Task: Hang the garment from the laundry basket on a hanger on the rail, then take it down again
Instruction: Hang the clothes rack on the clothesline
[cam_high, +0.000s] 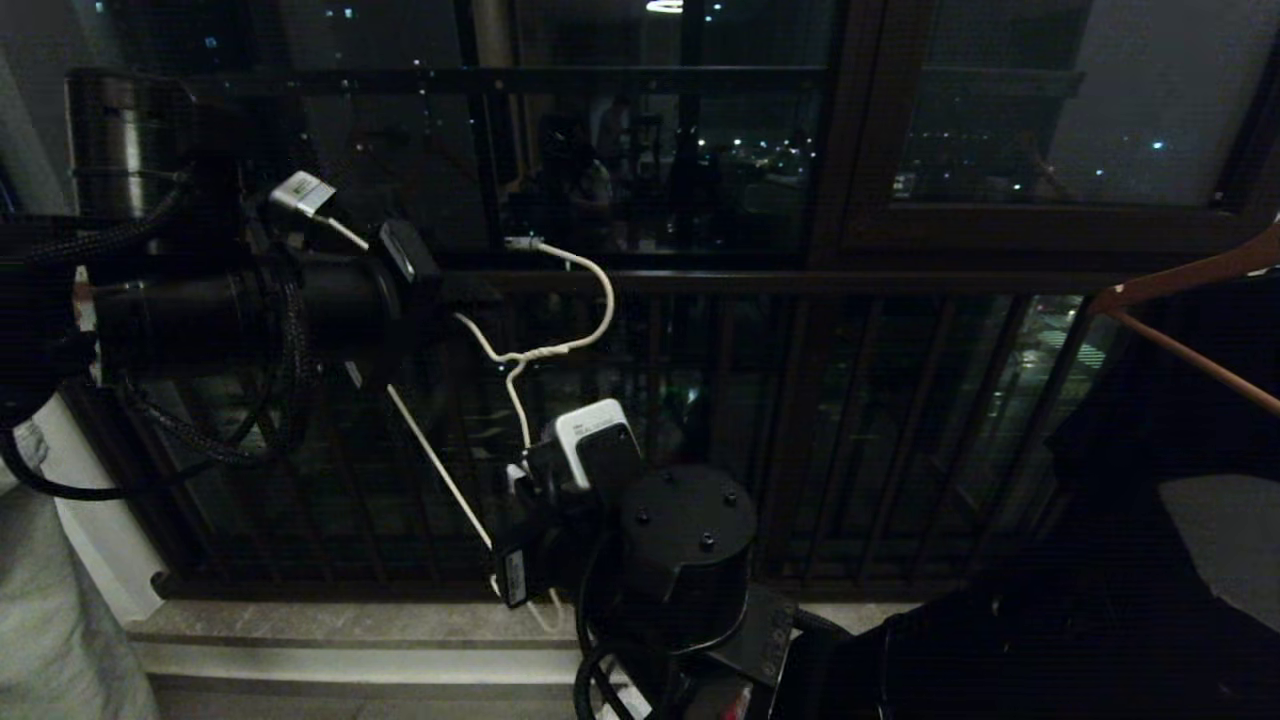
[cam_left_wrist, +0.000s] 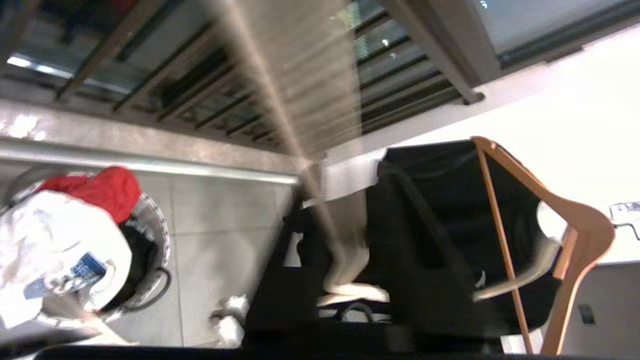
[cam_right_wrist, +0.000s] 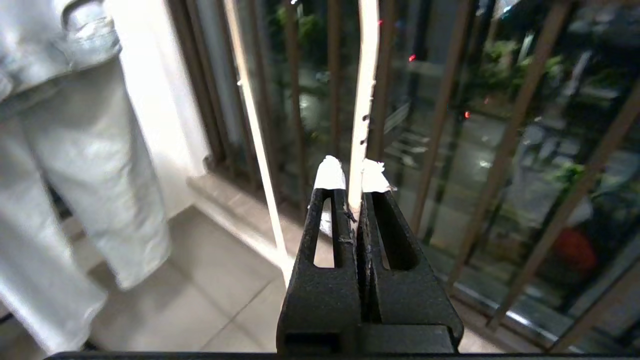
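Now: right claw (cam_right_wrist: 351, 177) clamped on the hanger (cam_right_wrist: 361, 100).
Thin, stiff wire, light, slippery; grip near twisted neck. Left claw state: cannot tell. Shirt (cam_left_wrist: 55, 245) soft, in the basket (cam_left_wrist: 150, 280).

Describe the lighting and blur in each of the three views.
Head view: very dark, with night lights glinting through the window glass; the white hanger stands out. Left wrist view: bright but motion-smeared, a pale streak across the middle; the garment in the laundry basket stays readable. Right wrist view: well lit and sharp on the right gripper, jaws shut on the hanger wire; background softer.
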